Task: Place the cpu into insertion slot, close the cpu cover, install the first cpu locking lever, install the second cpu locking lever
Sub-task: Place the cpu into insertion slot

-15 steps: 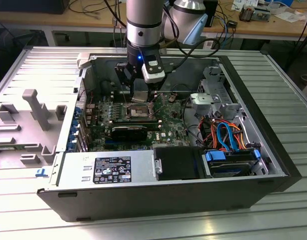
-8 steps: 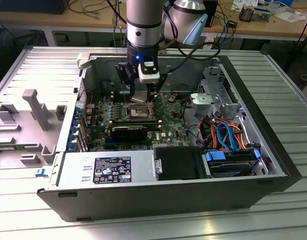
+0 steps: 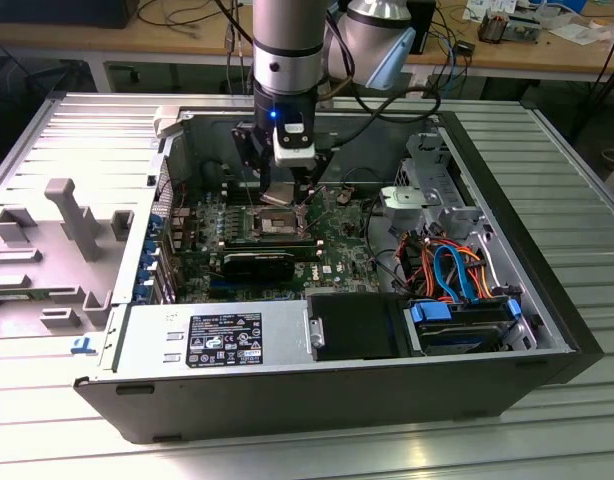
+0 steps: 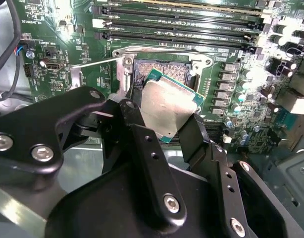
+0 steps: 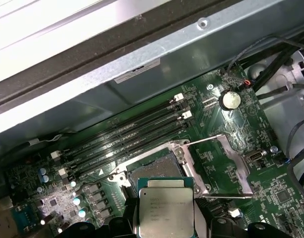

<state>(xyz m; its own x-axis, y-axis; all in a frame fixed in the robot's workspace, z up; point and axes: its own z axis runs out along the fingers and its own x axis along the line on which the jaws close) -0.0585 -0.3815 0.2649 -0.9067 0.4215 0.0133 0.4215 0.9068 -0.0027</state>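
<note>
Holding the cpu just over the open socket

The gripper (image 4: 162, 119) is clamped on the cpu (image 4: 168, 104), with black fingers (image 4: 131, 116) pressing on two opposite edges of the chip. The chip's silver top faces up. It hangs over the insertion slot (image 4: 159, 69) and covers the part of the slot nearest to the gripper; whether it already touches the rim, I cannot tell. The slot's field of contacts lies bare. The cpu cover (image 4: 92, 63) is swung open to one side, over the motherboard (image 4: 63, 39). Long memory slots (image 4: 177, 22) run along another side of the slot, apart from the chip.

In the first wrist view the green board shows through the square window of the cover (image 5: 238, 163). A round coin battery (image 5: 230, 100) sits near the cover, and the case wall (image 5: 142, 89) rises behind the memory slots.

The exterior view shows the whole computer case (image 3: 337, 400) on a ribbed worktop (image 3: 547, 160), with the arm (image 3: 287, 50) upright above the board. A power supply (image 3: 217, 335) lies along the case's near edge. Orange and blue cables (image 3: 452, 270) fill the near corner at the exterior view's right. A grey moulded tray (image 3: 57, 230) lies outside the case at the exterior view's left
</note>
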